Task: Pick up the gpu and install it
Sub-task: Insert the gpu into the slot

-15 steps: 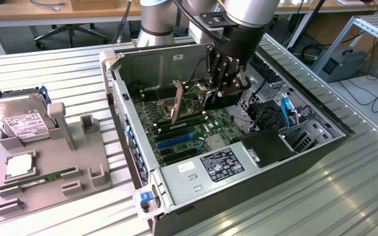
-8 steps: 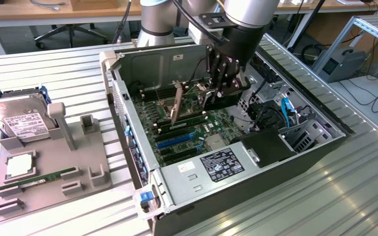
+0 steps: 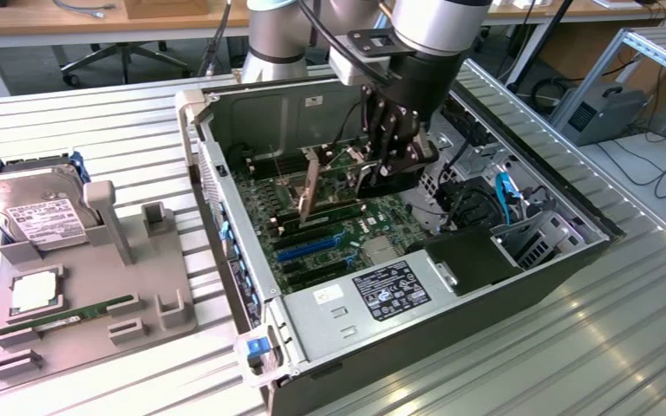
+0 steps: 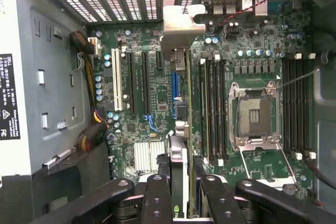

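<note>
The gpu (image 3: 330, 186) stands on edge inside the open computer case, over the motherboard's expansion slots. My gripper (image 3: 385, 169) reaches down into the case and is shut on the card's end. In the wrist view the gpu (image 4: 178, 166) runs edge-on away from the gripper (image 4: 184, 200), clamped between the two black fingers (image 4: 157, 198). Its silver end bracket (image 4: 177, 24) is up in the air, short of the case's rear slot openings. The card lines up with the blue slot (image 4: 175, 88). It is not pressed fully into the slot.
The case (image 3: 229, 260) lies on its side on a slatted metal table. The motherboard (image 4: 157, 129) carries an open CPU socket (image 4: 255, 115) and RAM slots (image 4: 214, 108). The power supply (image 3: 385, 290) fills the near end. A grey fixture (image 3: 148, 303) in the exterior view's left holds a hard drive (image 3: 35, 212) and a RAM stick (image 3: 67, 316).
</note>
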